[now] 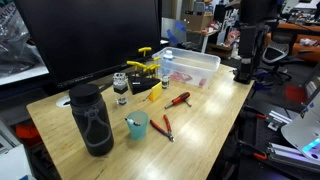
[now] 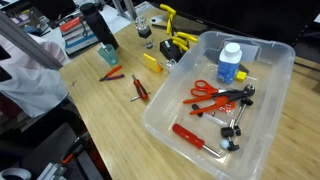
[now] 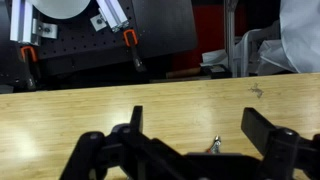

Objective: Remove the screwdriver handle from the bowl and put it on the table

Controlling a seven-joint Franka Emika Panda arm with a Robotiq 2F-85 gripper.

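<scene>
Roughly from the left in an exterior view, a black bottle (image 2: 98,25) stands upright at the far edge of the desk (image 2: 110,120), and red-handled pliers (image 2: 140,88) lie loose on the wood. The clear plastic bowl (image 2: 270,120) seems to serve as a catch-all. It holds a white-capped bottle (image 2: 231,62), orange scissors (image 2: 205,90) and the red screwdriver handle (image 2: 188,133), which lies flat by the near wall, not yet lifted out. In the wrist view the claw (image 3: 192,125) gapes wide and empty over bare desk, probably readied for the approach.
</scene>
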